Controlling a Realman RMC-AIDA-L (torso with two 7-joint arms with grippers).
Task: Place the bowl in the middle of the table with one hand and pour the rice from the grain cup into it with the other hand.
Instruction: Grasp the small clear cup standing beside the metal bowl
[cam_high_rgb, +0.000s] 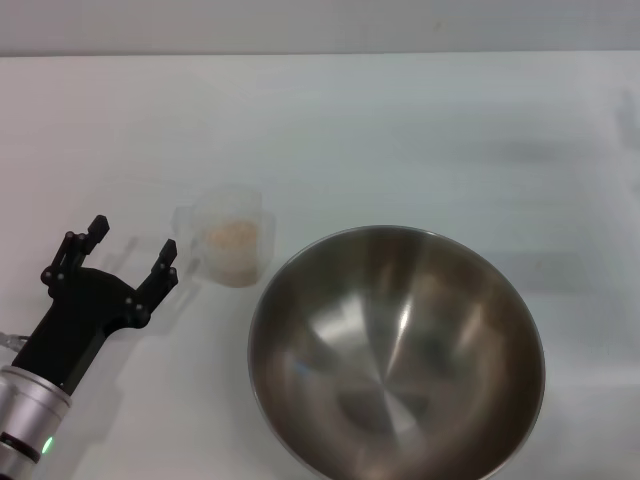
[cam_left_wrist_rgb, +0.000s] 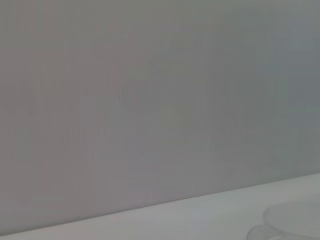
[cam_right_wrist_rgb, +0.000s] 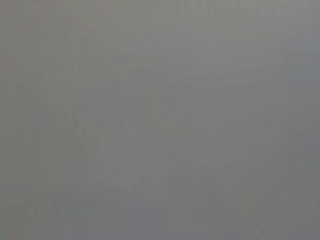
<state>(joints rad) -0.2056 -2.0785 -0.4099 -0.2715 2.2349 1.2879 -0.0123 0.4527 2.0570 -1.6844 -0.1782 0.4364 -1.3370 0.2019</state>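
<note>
Nearest, the shiny steel mixing bowl (cam_high_rgb: 396, 355); the black left gripper (cam_high_rgb: 132, 252) – fingers spread wide, empty – has the clear rice-filled grain cup (cam_high_rgb: 232, 240) at its two o'clock.

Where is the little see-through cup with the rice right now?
In the head view the grain cup stands upright on the table, left of centre, between the open left gripper and the bowl, just clear of the bowl's rim.

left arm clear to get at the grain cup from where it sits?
Probably yes. The left gripper is open, its jaws facing the cup, with only bare table between. The bowl sits on the cup's far side, out of the path.
</note>
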